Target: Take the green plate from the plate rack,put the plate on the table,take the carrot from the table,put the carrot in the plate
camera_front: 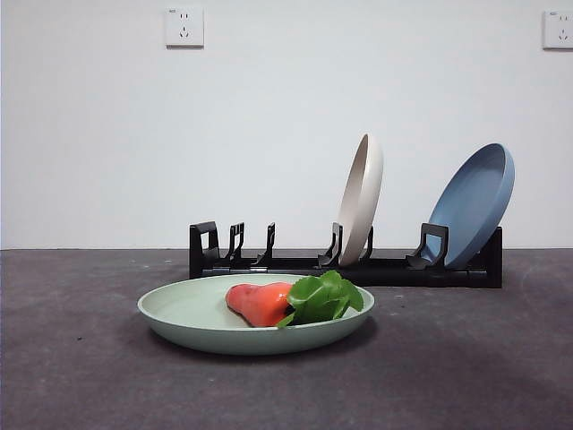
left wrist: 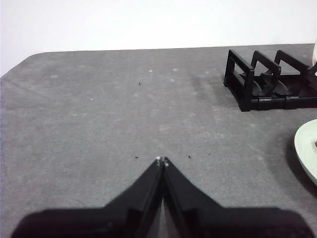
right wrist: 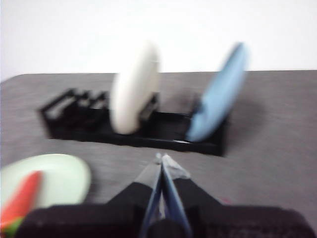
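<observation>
Both hands are closed on nothing: the left hand (left wrist: pixel 162 160) hangs over bare desk (left wrist: pixel 99 124) with its jaws pressed tip to tip, and the right hand (right wrist: pixel 162 159) hangs with its jaws together too, though its wrist view is blurred. Neither shows in the front view.

Wide open desk lies all around the left hand, running to a rounded far corner; the end of the rack (left wrist: pixel 247 84) and a sliver of the green plate (left wrist: pixel 307 148) sit off to one side of it, well apart from the jaws. Nearest in the front view, the green plate (camera_front: pixel 179 313) lies flat on the desk (camera_front: pixel 72 376), with clear surface on its left, right and near sides. The carrot (camera_front: pixel 261 303) lies inside the plate, right of centre, its long axis running left to right: the orange tip points left, the leaves right, reaching the plate's right rim.

Just behind the plate stands the black rack (camera_front: pixel 358 267). Its left slots hold nothing; a beige plate (camera_front: pixel 362 197) stands on edge near the middle, and a blue plate (camera_front: pixel 473 204) leans at the right end.

Dark grey and mottled, the desk ends at a plain white wall (camera_front: pixel 269 107) with two sockets (camera_front: pixel 183 27) high up.
</observation>
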Controlling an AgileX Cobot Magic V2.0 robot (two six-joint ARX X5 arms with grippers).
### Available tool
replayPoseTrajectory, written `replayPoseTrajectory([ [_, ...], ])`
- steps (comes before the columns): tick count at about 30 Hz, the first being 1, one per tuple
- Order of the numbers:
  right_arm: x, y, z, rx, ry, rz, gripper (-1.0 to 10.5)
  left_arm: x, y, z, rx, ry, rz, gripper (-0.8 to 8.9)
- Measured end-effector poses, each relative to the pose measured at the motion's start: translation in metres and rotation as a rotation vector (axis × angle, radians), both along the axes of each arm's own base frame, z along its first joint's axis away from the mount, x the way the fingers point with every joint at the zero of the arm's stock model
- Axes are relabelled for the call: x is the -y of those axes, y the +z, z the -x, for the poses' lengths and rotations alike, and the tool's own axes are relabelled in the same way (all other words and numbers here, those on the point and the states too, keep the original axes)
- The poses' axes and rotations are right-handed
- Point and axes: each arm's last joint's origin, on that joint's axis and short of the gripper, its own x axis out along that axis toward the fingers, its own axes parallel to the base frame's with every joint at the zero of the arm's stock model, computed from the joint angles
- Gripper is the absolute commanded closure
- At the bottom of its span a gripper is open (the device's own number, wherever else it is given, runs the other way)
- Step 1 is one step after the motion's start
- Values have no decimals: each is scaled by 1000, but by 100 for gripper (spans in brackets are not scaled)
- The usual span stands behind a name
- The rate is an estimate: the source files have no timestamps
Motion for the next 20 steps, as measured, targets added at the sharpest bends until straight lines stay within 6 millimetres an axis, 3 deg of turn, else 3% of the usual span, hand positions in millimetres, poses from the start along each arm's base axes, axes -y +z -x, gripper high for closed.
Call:
replayPoseTrajectory([
  [5,3,-42,4,-16,-87,10,945,0,0,0,0,0,0,816],
  [10,3,-65,5,-32,-92,-8,945,0,0,0,0,0,0,816],
  [20,3,-67,6,-38,-102,-41,945,0,0,0,0,0,0,816],
])
